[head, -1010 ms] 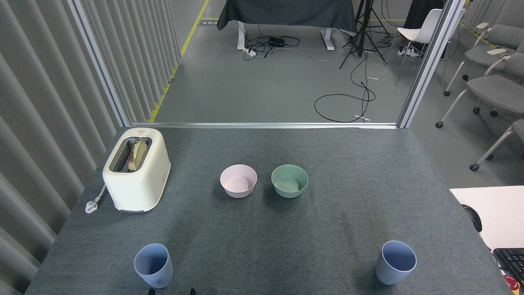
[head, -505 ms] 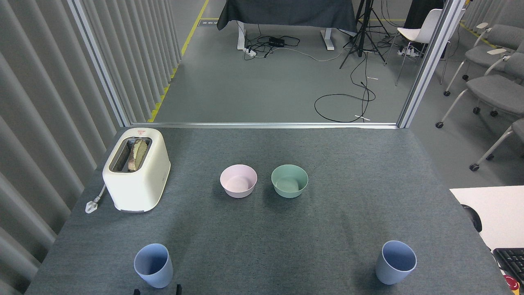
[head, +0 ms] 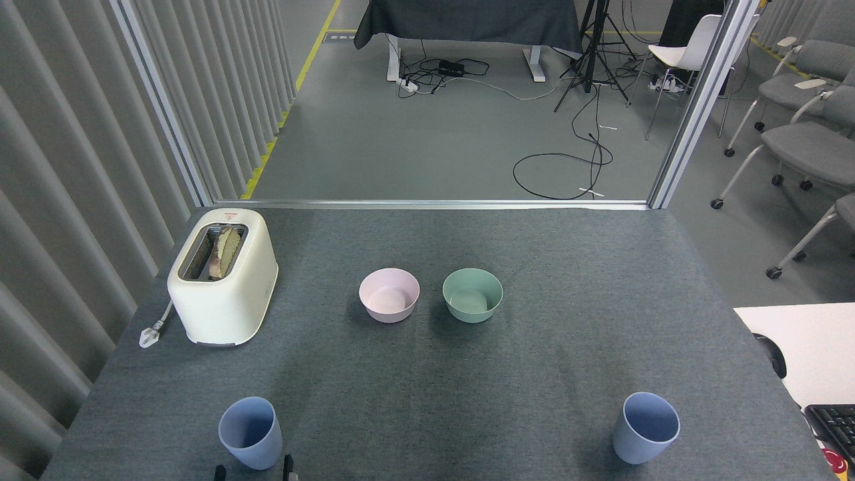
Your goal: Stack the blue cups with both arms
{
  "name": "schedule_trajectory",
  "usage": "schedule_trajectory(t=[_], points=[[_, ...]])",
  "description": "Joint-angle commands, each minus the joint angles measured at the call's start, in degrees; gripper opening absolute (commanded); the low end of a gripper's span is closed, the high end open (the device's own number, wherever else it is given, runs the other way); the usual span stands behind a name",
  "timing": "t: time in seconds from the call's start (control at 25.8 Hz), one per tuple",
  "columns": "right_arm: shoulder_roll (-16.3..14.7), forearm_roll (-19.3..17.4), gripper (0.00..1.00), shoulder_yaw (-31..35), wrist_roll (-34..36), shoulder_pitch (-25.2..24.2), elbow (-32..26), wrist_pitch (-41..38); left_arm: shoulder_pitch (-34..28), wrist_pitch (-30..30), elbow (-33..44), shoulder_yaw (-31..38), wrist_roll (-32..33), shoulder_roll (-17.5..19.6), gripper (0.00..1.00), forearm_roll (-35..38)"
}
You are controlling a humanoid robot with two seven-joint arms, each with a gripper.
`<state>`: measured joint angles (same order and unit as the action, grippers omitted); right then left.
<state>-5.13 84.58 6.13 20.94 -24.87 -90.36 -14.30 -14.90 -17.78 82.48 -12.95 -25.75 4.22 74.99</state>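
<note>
Two blue cups stand upright on the grey table near its front edge, one at the left and one at the right, far apart. Only two black fingertips of my left gripper poke up from the bottom edge, one fingertip left of the left cup's base and the other right of it. They stand wide apart, so the gripper is open, just below the cup and not closed on it. My right gripper is out of view.
A pink bowl and a green bowl sit side by side mid-table. A cream toaster with bread in it stands at the left, its plug beside it. A white desk with a keyboard adjoins the right edge.
The left gripper's fingertips have shifted left along the bottom edge, from right of the left cup to either side of its base. Cups and bowls have not moved.
</note>
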Motion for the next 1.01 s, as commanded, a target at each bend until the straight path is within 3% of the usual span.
schedule_trajectory(t=[0.0, 0.97], points=[[0.03, -0.03, 1.0, -0.24, -0.02, 0.08, 0.01, 0.06, 0.58, 0.12, -0.04, 0.03, 0.0, 0.18, 1.0, -1.25], [0.03, 0.15, 1.0, -0.77, -0.02, 0.08, 0.45, 0.06, 8.93, 0.55, -8.74, 0.03, 0.0, 0.53, 1.0, -1.6]])
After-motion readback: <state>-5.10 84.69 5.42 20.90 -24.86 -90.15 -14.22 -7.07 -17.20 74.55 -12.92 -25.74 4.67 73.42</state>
